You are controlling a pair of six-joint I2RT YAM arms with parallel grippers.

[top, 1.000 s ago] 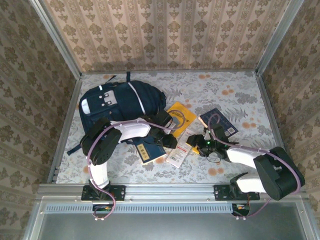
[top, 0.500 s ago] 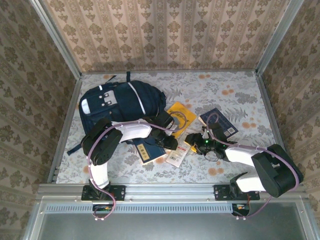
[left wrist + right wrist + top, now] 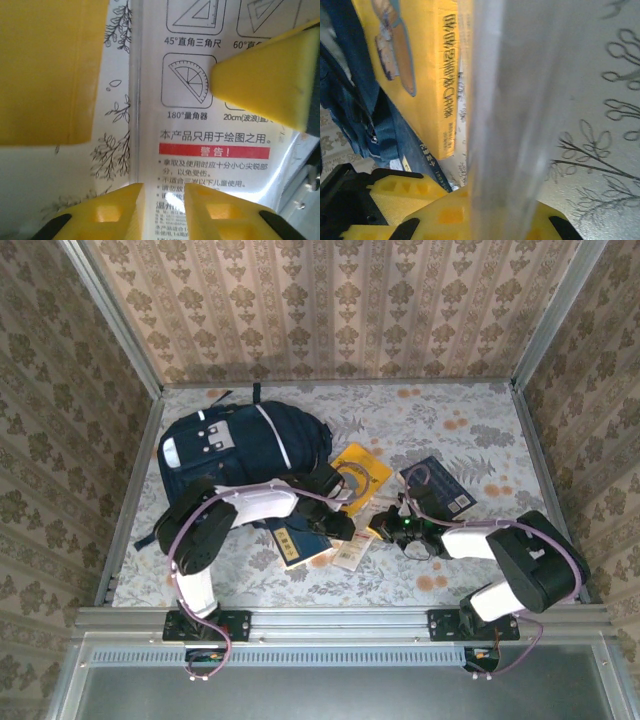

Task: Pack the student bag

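Note:
The student bag (image 3: 240, 445), a large navy backpack with white patches, lies at the table's back left. In front of it lies a clear packet of drawing tools (image 3: 352, 552) with printed text and a red bar (image 3: 200, 125). My right gripper (image 3: 384, 530) is shut on that packet's edge; the clear plastic (image 3: 515, 100) runs up between its fingers (image 3: 490, 195). My left gripper (image 3: 338, 523) hovers just over the packet's left side, jaws a narrow gap apart (image 3: 164, 187), with nothing seen pinched. One right fingertip (image 3: 265, 75) rests on the packet's face.
A yellow book (image 3: 362, 472) lies behind the packet, close to both grippers (image 3: 415, 60). To its left lies a small navy booklet with a yellow label (image 3: 298, 540). Another navy book (image 3: 440, 485) is to the right. Metal rails edge the flowered table (image 3: 450, 420).
My right gripper slid left to the packet and shut on its edge; it was open before. The packet shifted slightly. The left arm barely moved.

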